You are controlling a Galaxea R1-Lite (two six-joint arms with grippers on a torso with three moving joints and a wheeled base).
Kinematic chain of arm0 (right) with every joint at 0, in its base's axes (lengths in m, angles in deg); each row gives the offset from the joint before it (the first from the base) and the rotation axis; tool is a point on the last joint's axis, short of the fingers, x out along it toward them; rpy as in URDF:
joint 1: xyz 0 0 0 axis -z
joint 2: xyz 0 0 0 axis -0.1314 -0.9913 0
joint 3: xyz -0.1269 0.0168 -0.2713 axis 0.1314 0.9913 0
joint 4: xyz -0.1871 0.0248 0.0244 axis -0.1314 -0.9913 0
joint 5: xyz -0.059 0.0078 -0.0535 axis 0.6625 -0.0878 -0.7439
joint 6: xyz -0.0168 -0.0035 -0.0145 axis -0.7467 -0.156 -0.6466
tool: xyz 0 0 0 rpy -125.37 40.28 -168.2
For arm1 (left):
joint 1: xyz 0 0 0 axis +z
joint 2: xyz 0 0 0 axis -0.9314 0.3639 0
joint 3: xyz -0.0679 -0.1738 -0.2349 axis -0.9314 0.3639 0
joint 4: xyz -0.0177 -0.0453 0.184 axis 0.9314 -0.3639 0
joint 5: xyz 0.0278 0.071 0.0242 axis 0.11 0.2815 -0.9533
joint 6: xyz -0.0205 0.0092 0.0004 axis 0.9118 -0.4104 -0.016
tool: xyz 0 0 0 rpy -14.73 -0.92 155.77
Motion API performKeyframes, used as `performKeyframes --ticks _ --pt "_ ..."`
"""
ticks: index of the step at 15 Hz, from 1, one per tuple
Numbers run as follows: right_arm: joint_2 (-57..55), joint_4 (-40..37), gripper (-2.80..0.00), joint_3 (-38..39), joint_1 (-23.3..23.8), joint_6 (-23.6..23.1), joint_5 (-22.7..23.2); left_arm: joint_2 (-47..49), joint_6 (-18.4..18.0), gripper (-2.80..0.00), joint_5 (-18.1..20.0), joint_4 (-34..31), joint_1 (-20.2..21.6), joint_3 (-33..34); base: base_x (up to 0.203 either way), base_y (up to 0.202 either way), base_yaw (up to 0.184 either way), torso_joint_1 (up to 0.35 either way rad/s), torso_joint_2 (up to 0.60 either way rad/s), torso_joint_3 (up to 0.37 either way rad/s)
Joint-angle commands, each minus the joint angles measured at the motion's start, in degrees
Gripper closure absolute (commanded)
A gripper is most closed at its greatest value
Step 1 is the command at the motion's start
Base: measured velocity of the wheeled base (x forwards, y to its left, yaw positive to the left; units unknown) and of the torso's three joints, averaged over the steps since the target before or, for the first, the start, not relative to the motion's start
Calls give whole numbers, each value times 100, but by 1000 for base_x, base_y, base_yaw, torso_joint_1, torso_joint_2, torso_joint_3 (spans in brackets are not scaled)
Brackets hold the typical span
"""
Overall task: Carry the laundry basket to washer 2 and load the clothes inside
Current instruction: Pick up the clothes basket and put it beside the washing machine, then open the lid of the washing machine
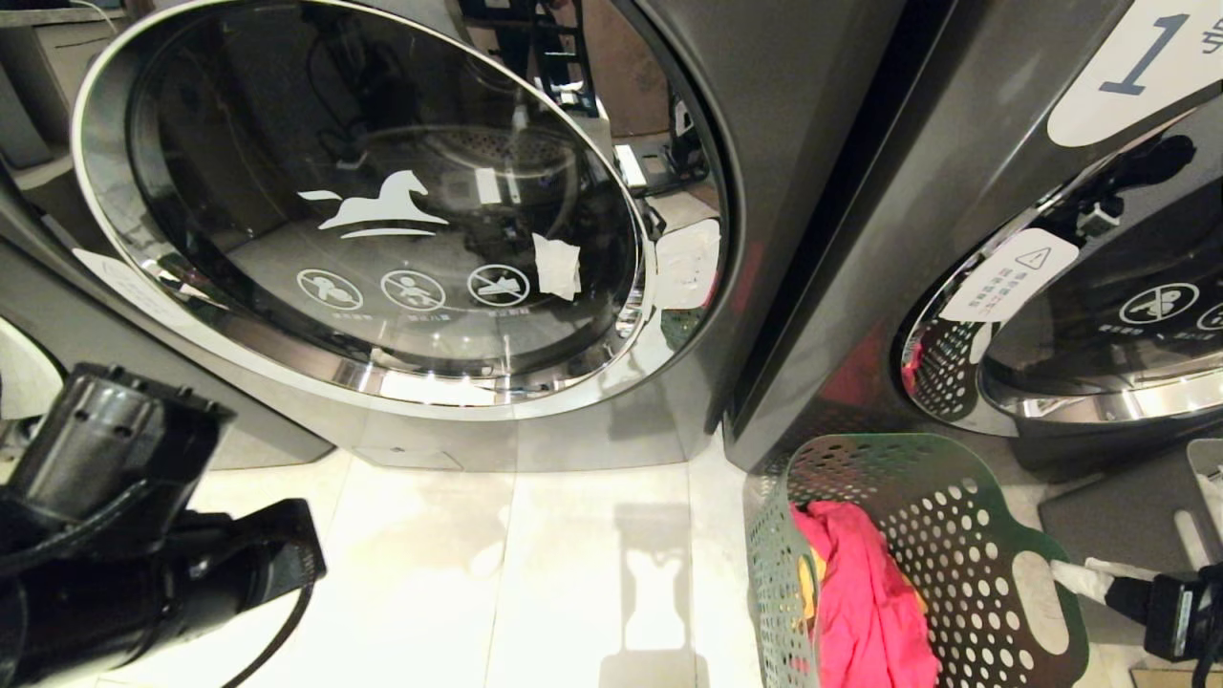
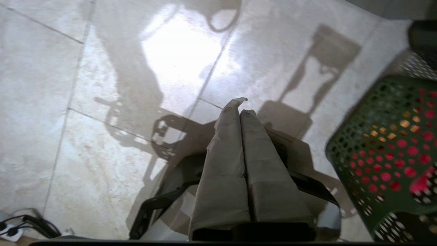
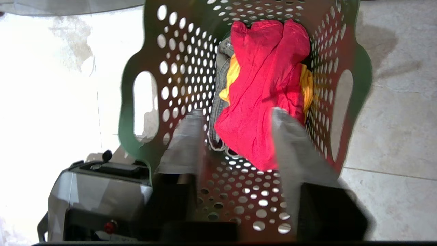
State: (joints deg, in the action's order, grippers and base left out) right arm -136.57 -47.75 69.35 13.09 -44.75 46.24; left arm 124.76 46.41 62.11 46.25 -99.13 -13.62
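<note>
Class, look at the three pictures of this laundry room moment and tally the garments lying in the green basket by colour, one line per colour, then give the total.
Pink-red garment: 1
Yellow-orange garment: 1
Grey denim-like garment: 1
Total: 3 garments showing in the laundry basket; anything buried beneath them cannot be seen.

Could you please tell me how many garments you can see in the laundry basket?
3: a red garment on top, a yellow garment under it, a grey garment against the basket wall. More may be hidden underneath.
</note>
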Motion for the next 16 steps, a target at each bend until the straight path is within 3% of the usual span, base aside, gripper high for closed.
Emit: performKeyframes --ticks 1,5,7,9,11,12,14,16 --pt "1124 -562 0 -13 -3 -10 5 -997 -109 0 -199 13 530 806 0 0 0 0 0 0" --pt "2381 -963 0 268 1 -94 -238 -2342 -433 0 -487 398 1746 2338 0 0 0 0 0 0" --pt "3062 -1108 0 552 1 -289 -279 -2764 -701 0 -568 828 2130 2831 0 0 0 0 0 0" --pt "3924 -1828 0 723 1 -544 -340 -2989 -1003 0 -820 1355 2195 3462 0 0 0 0 0 0" --pt "4895 -2808 0 743 2 -639 -467 -3328 -1791 0 -920 2023 2121 4021 0 0 0 0 0 0" --pt "5243 -3337 0 700 2 -670 -602 -3398 -1974 0 -941 2206 2083 4112 0 0 0 0 0 0" --pt "5577 -3863 0 593 2 -770 -1604 -3634 -2544 0 -953 2932 2066 4434 0 0 0 0 0 0" --pt "5590 -3911 0 751 2 -820 -2382 -4121 -2791 0 -791 2975 2041 4446 0 0 0 0 0 0"
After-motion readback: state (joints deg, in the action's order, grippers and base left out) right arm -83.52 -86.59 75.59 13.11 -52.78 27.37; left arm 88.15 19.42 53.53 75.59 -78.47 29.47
